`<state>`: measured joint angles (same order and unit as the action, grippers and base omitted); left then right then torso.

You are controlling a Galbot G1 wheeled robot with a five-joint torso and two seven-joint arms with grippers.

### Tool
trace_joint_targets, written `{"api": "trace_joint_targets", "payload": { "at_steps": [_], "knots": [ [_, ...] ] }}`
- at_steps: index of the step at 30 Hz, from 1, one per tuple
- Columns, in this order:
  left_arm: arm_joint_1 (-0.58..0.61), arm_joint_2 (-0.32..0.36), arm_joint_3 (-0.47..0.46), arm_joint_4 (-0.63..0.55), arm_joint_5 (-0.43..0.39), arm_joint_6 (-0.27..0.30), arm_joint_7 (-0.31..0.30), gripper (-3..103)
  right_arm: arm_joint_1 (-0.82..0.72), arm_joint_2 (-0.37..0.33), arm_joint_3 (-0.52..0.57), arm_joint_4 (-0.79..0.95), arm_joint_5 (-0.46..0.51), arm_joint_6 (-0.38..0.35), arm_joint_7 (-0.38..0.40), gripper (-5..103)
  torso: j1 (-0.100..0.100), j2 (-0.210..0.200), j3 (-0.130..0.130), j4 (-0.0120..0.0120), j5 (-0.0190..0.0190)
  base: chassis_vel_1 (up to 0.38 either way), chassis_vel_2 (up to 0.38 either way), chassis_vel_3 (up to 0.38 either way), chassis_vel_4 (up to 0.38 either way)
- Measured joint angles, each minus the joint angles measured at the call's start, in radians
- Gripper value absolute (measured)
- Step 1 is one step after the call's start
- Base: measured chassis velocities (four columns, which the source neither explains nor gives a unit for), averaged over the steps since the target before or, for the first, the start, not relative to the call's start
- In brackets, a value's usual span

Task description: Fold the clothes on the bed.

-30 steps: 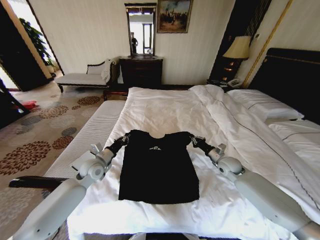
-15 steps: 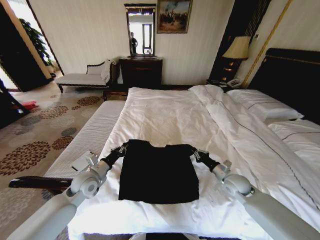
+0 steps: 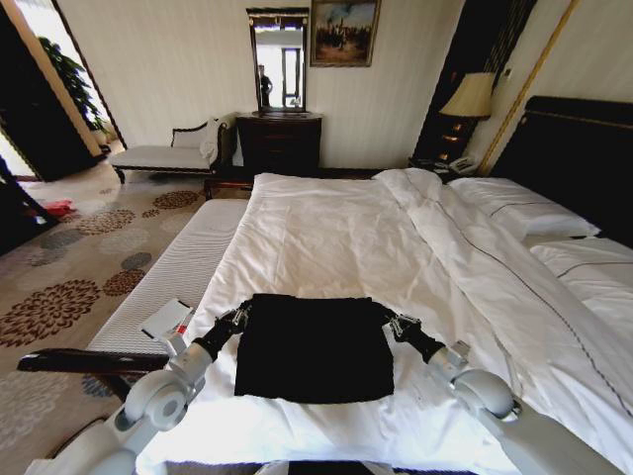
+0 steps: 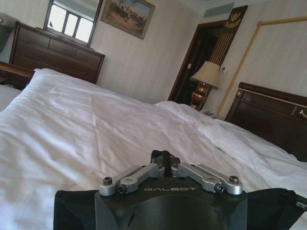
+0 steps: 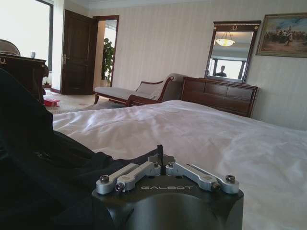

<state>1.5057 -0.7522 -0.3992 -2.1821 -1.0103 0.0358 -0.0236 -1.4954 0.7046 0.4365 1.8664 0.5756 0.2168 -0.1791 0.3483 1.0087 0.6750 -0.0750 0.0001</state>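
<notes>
The black T-shirt (image 3: 315,346) is laid at the bed's (image 3: 336,228) 6 o'clock edge, its top corners pinched by left gripper (image 3: 237,316) and right gripper (image 3: 393,322) with clenched jaws. If either corner is let slip, the fold could get skewed.

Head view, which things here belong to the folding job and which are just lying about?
Job: black T-shirt, bed, left gripper and right gripper, each shut on the shirt.
Lying about: chaise bench, dresser, lamp, painting.
</notes>
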Motion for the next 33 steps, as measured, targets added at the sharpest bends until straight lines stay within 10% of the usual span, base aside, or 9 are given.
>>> {"api": "trace_joint_targets", "payload": {
  "at_steps": [33],
  "knots": [
    [0.223, -0.074, -0.001, 0.025, 0.161, -0.072, 0.041, 0, -0.161, 0.090, 0.023, -0.013, -0.094, 0.045, -0.034, 0, 0.000, 0.000, 0.000, -0.0002, -0.0001, 0.000, 0.000, 0.000, 0.000]
  ]
}}
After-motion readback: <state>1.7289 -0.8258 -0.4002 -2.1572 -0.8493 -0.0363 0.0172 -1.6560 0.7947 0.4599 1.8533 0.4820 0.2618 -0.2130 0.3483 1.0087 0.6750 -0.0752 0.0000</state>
